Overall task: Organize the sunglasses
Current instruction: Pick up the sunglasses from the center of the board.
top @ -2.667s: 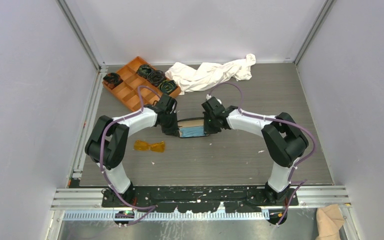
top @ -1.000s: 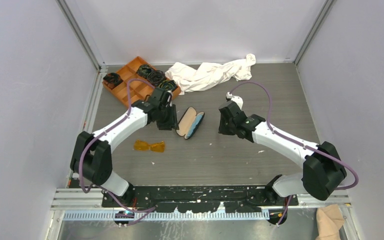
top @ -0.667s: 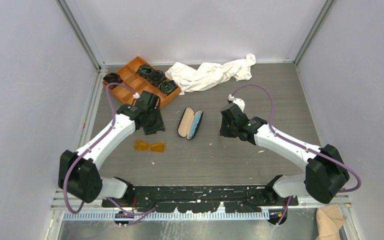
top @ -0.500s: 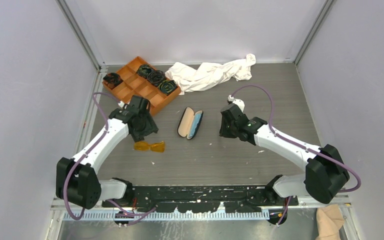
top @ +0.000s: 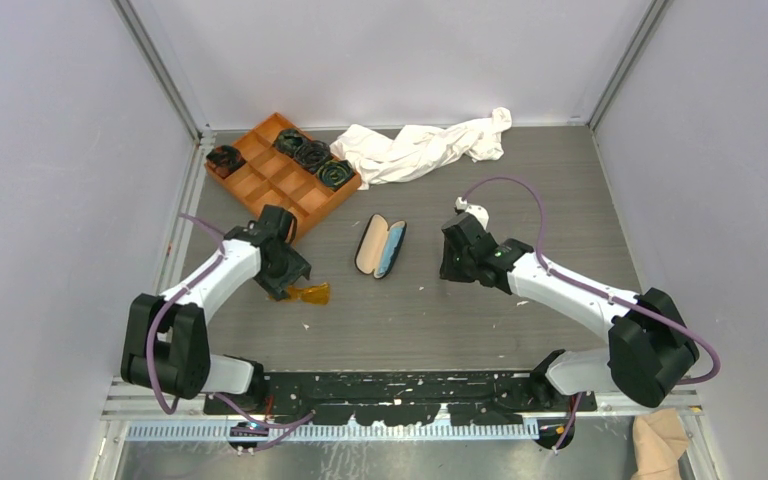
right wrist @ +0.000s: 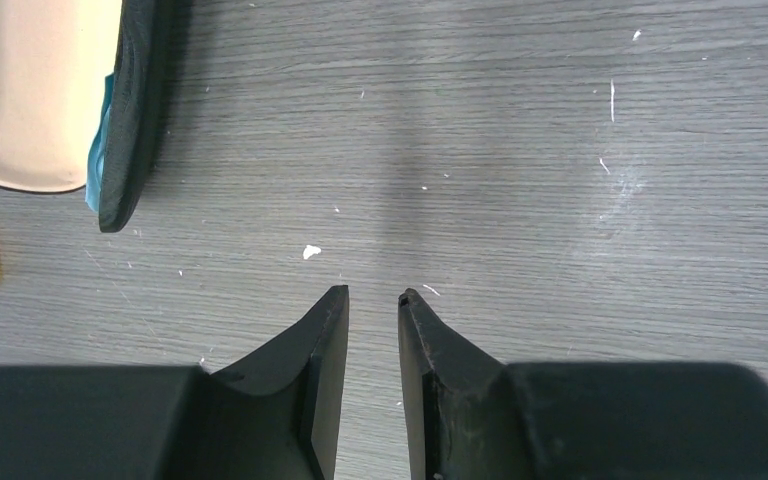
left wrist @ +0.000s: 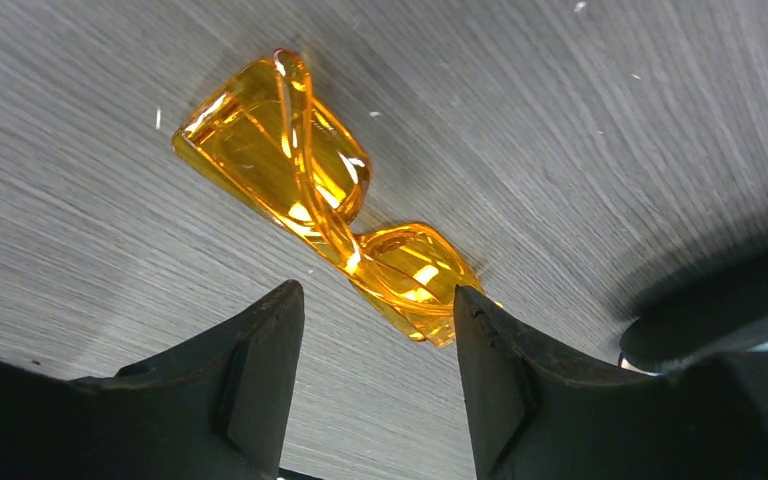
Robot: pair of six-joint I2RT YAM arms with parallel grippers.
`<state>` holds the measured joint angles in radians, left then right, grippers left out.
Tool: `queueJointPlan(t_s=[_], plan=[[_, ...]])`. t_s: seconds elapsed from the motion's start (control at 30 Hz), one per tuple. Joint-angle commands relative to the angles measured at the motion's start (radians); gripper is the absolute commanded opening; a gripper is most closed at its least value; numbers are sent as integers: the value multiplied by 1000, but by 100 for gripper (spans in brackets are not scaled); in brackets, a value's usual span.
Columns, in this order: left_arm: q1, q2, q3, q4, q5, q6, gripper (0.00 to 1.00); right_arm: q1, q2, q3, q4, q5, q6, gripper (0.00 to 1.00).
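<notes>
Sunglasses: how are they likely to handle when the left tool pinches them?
Probably light: the sunglasses look like thin, translucent plastic. Their smooth, glossy lenses may slip in the open left tool. The arms appear folded, so they would likely lift as one fairly stiff piece.

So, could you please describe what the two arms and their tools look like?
The left arm and right arm have white links, bulky black joints and a looping purple cable. The left tool and right tool end in two matte black, tapered fingers.
</notes>
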<state>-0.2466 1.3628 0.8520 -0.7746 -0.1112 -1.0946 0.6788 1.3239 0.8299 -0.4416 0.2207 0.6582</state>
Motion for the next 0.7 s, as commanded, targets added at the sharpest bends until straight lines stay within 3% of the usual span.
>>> queueJointPlan(t_s=[0.0,0.53,0.67], plan=[[4,-28,-25,41,-26,-120,57,1,-21,-1,34,-8,11,31],[4,76,-34,72,-45,-153,46,0,2,20,40,-24,17,31],[4,95,-31,64,-46,-149,36,1,-1,17,40,-25,17,31]])
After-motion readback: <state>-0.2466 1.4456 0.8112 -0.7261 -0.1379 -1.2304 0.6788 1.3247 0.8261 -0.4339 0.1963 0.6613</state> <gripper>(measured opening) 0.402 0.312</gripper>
